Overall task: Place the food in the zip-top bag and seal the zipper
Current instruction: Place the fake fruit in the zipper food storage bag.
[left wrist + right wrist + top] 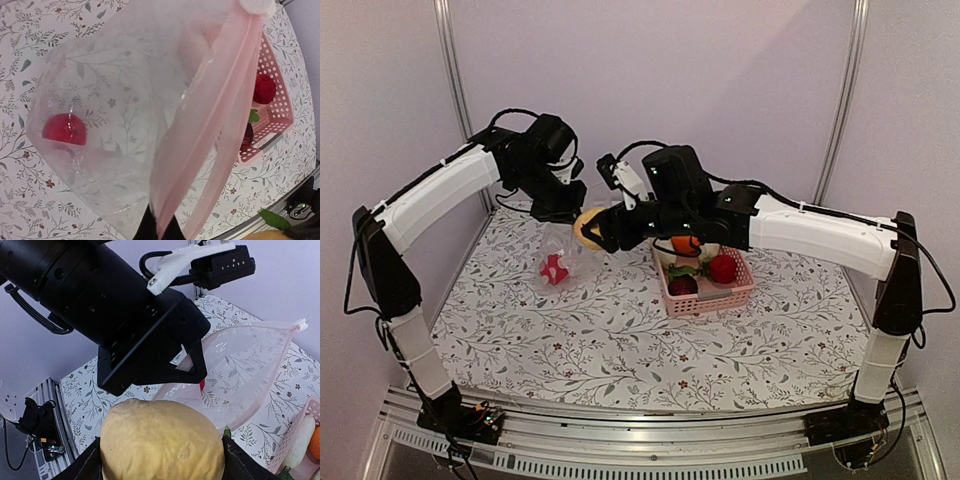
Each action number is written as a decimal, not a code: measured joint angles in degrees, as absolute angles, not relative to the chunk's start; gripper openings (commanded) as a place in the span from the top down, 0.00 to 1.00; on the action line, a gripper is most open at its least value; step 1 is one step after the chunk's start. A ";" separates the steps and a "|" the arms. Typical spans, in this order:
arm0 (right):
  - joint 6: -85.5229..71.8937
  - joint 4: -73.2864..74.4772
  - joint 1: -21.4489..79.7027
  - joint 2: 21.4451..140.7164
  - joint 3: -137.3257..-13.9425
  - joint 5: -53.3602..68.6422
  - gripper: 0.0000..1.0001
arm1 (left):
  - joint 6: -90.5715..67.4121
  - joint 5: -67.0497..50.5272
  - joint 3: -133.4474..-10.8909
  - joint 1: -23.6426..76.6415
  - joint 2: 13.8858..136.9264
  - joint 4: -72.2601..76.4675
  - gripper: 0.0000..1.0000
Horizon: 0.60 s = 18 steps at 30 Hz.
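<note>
The bag [563, 262] hangs upright over the table [580, 350], just left of the basket [740, 290]. I cannot tell whether its bottom touches the cloth. One red piece [64, 129] already lies in its lowest corner. The zipper [210, 120] is unsealed, its two pinkish lips parted into a wedge-shaped mouth. The left gripper [560, 210] is pinched shut on one end of that mouth edge and holds it high. This seems meant to let the bag's own weight pull it open and turn the mouth toward the other arm. The right gripper [162, 457] has its fingers spread about as wide as the yellow piece [162, 435] and is clamped on it. It hovers just beside the left gripper, above the opening, which reads as lining up a drop. In the basket wait an orange piece [685, 243], a red one [723, 268], a dark purple one [682, 285] and a cream-white one [300, 440], so the task looks early, with sealing last. Since only one end of the mouth is held, the slack lip could fold in and catch the yellow piece.
</note>
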<state>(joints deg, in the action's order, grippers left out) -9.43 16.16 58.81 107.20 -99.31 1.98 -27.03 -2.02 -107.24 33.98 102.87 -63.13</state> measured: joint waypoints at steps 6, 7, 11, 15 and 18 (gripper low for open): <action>-9.02 12.34 58.74 108.71 -99.57 2.70 0.33 | -27.00 -3.14 -107.18 34.00 102.76 -64.77 1.00; -8.97 11.57 58.70 109.21 -99.57 2.94 0.32 | -27.03 -3.36 -107.18 34.02 102.74 -64.95 1.00; -8.10 8.62 58.52 111.18 -99.24 3.81 0.32 | -26.70 -2.70 -107.42 33.80 102.74 -66.06 1.00; -7.70 5.72 57.78 113.43 -98.54 4.75 0.32 | -26.59 -2.37 -108.29 33.78 102.63 -67.85 1.00; -7.75 2.72 56.93 115.37 -97.25 4.86 0.31 | -26.57 -2.72 -108.60 33.89 102.26 -68.45 1.00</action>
